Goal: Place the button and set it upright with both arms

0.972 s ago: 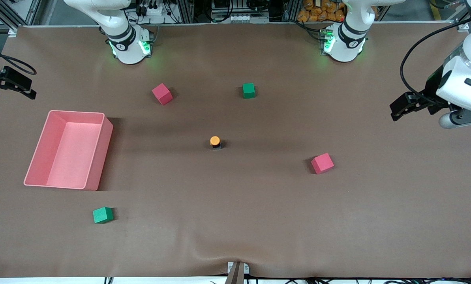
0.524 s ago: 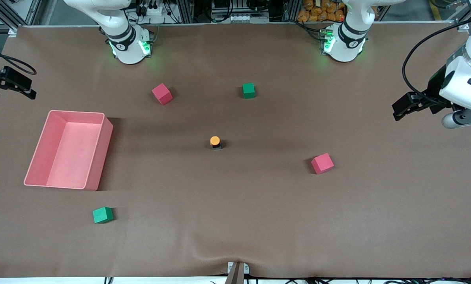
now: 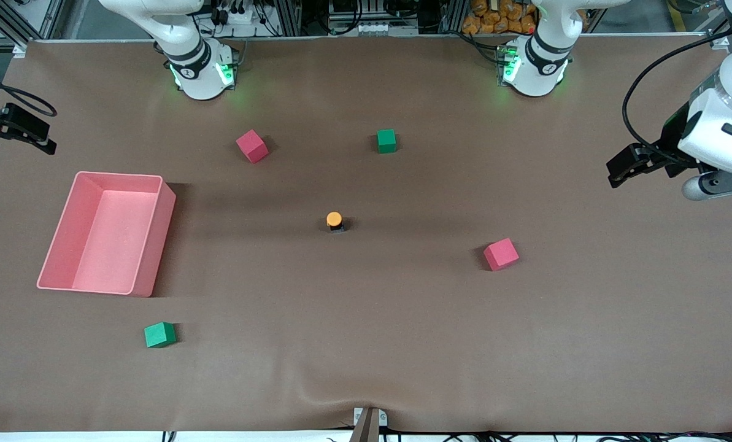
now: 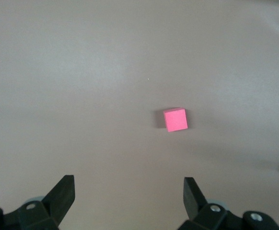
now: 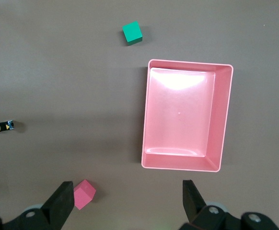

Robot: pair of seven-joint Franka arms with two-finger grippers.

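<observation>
Orange on top and black beneath, the button [image 3: 335,221] is standing near the middle of the table [image 3: 402,344], about midway between the two arms' ends, and you are seeing it in the front view with its cap facing up and its base on the cloth. Judged from that view, its long axis is running vertically, which is the pose the task asks for; the right wrist view is showing it only at the frame edge, drawn out sideways, so do not rely on that view for its attitude. The left gripper [image 4: 128,191] is hovering over the left arm's end of the table, its fingers [image 4: 65,189] spread wide with nothing between them, and a pink cube [image 4: 175,119] is lying below it. The right gripper [image 5: 127,191] is hovering over the right arm's end, above the pink bin [image 5: 185,117], its fingers [image 5: 65,191] equally wide apart and holding nothing. The button is lying well apart from both grippers, toward the table's middle from each, and neither arm is clearly the nearer one. You are looking at a scene that fits two stages: arms parked with the button set down and righted, or arms waiting while a button that is already upright is standing at its spot. The pictures are not settling which.
</observation>
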